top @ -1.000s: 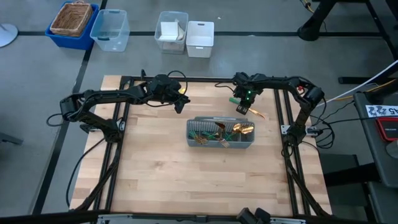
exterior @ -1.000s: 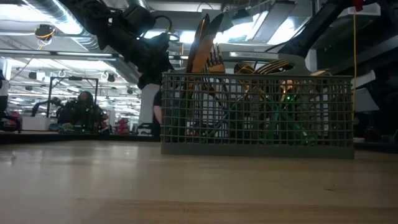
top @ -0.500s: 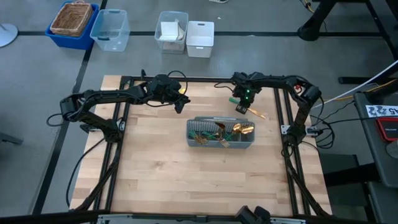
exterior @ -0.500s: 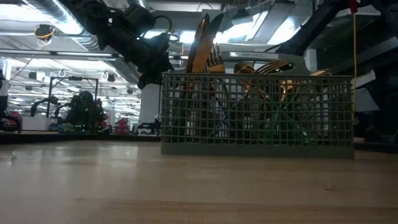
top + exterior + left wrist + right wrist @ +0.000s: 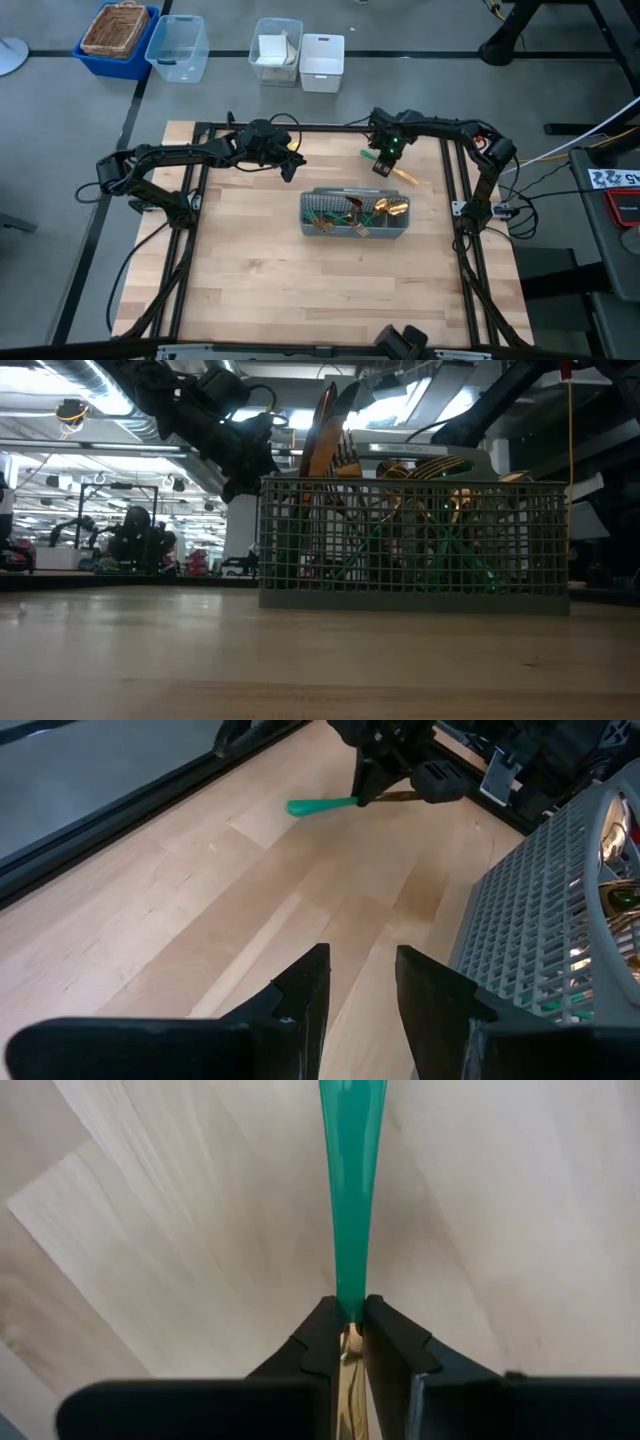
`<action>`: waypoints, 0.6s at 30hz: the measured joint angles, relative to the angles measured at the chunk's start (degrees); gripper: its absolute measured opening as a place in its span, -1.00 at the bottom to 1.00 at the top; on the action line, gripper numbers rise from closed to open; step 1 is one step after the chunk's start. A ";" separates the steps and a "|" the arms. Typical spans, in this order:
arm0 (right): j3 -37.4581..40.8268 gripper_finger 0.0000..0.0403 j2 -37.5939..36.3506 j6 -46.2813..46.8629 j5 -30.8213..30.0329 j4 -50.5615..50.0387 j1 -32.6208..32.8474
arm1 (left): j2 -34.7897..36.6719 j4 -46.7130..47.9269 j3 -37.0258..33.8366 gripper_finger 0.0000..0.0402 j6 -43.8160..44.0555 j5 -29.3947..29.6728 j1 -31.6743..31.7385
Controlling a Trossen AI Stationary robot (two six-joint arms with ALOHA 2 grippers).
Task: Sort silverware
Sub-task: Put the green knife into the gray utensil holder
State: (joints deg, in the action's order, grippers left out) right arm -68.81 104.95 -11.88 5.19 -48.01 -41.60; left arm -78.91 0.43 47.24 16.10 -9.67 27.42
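Across the wooden bench (image 5: 300, 280), wide bare board lies in front of the grey mesh caddy (image 5: 354, 216), which stands right of centre holding gold silverware (image 5: 380, 209) upright. Behind the caddy, near the far edge, the right arm reaches inward from the right rail, its end effector (image 5: 386, 163) clamped on a teal-handled utensil (image 5: 352, 1190) where handle meets gold; the handle projects back and to the left past the fingertips, above the board. To the left, the left end effector (image 5: 356, 982) hovers over bare wood beside the caddy, fingers parted with nothing between them
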 joint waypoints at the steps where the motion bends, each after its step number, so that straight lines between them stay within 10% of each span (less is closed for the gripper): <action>1: -0.34 -0.80 -0.01 0.00 0.00 -0.01 0.00 | 0.00 -0.14 0.00 -0.47 0.00 0.00 -0.02; 18: -13.79 -0.80 -0.22 0.02 0.46 -1.30 0.00 | 0.02 -4.87 0.02 -0.47 0.00 0.87 -0.02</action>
State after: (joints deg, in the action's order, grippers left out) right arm -82.60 104.73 -11.86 5.65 -49.31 -41.60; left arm -78.89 -4.44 47.27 16.10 -8.80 27.40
